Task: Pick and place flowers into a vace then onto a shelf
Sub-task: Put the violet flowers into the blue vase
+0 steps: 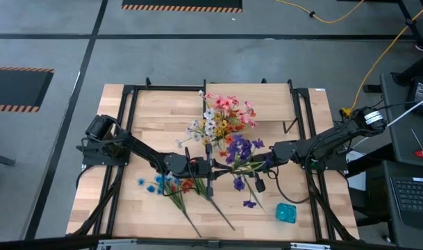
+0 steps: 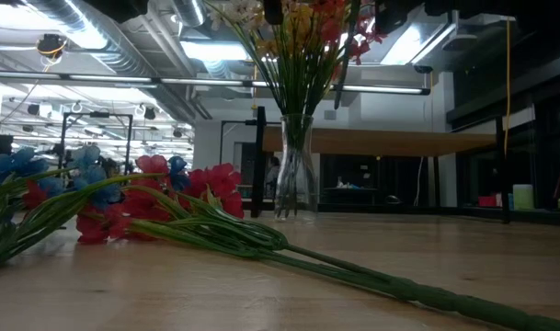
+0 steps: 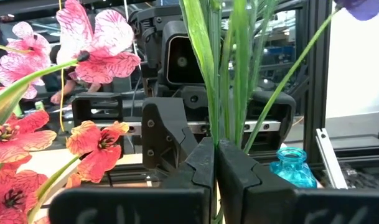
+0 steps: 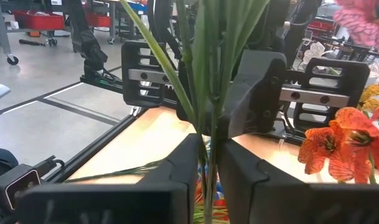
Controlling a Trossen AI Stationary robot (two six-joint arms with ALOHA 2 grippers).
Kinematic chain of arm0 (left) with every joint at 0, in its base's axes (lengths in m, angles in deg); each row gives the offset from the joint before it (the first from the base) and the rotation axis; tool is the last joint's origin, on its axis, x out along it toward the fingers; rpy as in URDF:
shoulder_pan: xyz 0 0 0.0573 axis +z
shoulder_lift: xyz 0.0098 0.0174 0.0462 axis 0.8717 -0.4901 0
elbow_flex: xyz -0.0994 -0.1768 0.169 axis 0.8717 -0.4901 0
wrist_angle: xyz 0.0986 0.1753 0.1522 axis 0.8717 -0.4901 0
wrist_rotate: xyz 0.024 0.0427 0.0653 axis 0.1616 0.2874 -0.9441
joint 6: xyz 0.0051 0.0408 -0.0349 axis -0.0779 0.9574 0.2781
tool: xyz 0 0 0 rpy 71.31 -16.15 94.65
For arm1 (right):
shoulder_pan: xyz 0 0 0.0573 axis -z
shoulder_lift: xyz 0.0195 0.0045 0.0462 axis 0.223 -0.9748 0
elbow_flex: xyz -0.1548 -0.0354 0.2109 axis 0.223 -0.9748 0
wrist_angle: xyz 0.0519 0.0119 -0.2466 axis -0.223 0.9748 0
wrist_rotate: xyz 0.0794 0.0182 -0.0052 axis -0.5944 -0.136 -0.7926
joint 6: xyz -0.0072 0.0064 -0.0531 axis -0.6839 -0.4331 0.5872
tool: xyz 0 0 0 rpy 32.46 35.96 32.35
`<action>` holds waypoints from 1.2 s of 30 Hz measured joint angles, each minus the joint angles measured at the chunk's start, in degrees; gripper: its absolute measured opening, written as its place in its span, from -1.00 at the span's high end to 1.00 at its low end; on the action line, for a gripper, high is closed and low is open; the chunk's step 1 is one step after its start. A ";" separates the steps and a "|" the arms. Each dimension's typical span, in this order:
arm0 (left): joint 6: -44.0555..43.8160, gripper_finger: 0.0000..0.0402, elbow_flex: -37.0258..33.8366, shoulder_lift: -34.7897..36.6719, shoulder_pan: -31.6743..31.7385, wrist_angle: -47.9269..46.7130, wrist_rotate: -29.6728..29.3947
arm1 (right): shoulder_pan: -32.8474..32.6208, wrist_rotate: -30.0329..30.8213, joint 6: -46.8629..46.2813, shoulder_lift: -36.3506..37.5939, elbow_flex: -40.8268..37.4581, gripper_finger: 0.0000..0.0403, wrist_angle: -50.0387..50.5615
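A spray of flowers with purple blooms (image 1: pixel 242 148) and thin green stems is held up above the table between my two grippers, which face each other level. My left gripper (image 3: pixel 215 163) (image 1: pixel 218 167) is shut on the stems. My right gripper (image 4: pixel 208 168) (image 1: pixel 261 162) is closed on the same bundle from the other side. A clear glass vase (image 2: pixel 295 170) stands upright on the table with pink, orange and white flowers (image 1: pixel 221 117) in it. Red and blue sprays (image 2: pixel 123 198) (image 1: pixel 166 184) lie flat on the table. The shelf (image 2: pixel 390 141) stands behind the vase. My left gripper pinches the purple spray's green stems (image 3: pixel 218 127) between its two fingers, coming in level from the table's left, fingers across the stems. The stems stand roughly upright above the fingers. My right gripper has the same stem bundle (image 4: pixel 206 134) between its two fingers, level from the table's right, across the stems, with only a narrow gap between the fingers.
A small teal glass bottle (image 1: pixel 286 212) stands near the table's front right. Purple blooms (image 1: pixel 249 203) of the held spray hang in front of the grippers. Long stems of the lying sprays (image 2: pixel 371 280) stretch across the near table. Black frame rails (image 1: pixel 124 139) run along both sides.
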 joint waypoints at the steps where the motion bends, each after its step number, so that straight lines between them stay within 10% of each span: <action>1: -0.03 0.98 0.00 0.00 0.00 -0.04 0.01 | 0.00 0.00 0.00 0.00 0.00 0.74 0.00; 21: -1.21 0.52 -0.22 8.31 -5.25 -15.59 3.35 | -0.14 -0.85 -3.44 1.17 0.26 0.99 2.23; 36: -2.37 0.54 -0.20 13.39 -10.69 -27.40 -3.81 | -7.14 -1.22 -9.29 17.01 0.11 1.00 27.08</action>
